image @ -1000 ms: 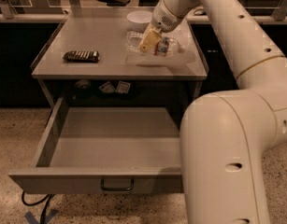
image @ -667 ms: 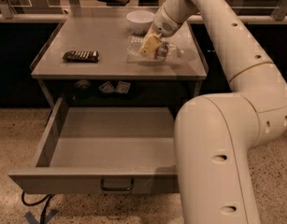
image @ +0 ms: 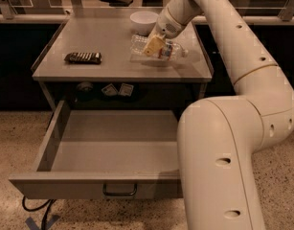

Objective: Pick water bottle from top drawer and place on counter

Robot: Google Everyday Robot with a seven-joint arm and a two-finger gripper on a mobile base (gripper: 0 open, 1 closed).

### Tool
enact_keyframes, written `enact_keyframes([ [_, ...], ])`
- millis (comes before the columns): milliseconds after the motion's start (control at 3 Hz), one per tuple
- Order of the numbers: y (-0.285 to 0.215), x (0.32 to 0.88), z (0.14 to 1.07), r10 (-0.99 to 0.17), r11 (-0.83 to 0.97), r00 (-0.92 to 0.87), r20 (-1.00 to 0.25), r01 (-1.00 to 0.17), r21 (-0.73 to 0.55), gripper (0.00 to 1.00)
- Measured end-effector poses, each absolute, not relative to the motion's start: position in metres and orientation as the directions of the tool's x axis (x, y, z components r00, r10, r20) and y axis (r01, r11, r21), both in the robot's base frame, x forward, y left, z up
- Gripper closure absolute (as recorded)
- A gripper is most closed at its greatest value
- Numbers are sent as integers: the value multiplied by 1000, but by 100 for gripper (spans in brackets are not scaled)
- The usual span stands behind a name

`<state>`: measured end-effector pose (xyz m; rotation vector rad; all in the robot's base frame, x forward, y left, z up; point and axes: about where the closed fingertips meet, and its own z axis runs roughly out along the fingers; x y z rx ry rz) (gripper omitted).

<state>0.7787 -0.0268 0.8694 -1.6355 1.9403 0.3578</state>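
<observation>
water bottle [image: 173,51]: a small clear ribbed plastic bottle with a white cap. It lies on its side on the counter, right of centre, with the cap end pointing to the right edge.
gripper [image: 153,46]: a pale yellowish tip on a cream wrist, down at the left half of the water bottle and overlapping it. I cannot tell whether it is clamped on the bottle or loose of it.
counter [image: 113,47]: a flat grey rectangular top with slightly raised side edges, on thin metal legs, under dim warm light.
white bowl [image: 144,20]: round, standing on the counter near the back edge, just behind the gripper.
dark ridged bar [image: 83,57]: a flat rectangular piece lying on the left side of the counter, well apart from the water bottle.
top drawer [image: 113,150]: a wide shallow grey metal drawer, pulled far out toward the camera below the counter, its bare floor showing.
drawer handle [image: 120,191]: one dark metal pull in the middle of the flat front panel.
shelf gap [image: 151,92]: a dark narrow space between counter and drawer, holding a few small pale items too dim to name.
robot arm [image: 242,104]: thick cream segments that fill the right side and reach over the counter from the front right.
floor [image: 12,128]: pale speckled stone; a dark cable [image: 34,206] lies at the lower left.
back ledge [image: 36,18]: long and pale, carrying glass panels behind the counter.
</observation>
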Motion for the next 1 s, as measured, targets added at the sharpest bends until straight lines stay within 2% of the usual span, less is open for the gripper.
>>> enact_keyframes([
  [333, -27, 779, 869, -811, 216, -89, -578, -964, -155, 11],
  [667, -27, 779, 869, -811, 216, -89, -578, -964, -155, 0],
  [1000, -27, 779, 869, -811, 216, -89, -578, -964, -155, 0],
])
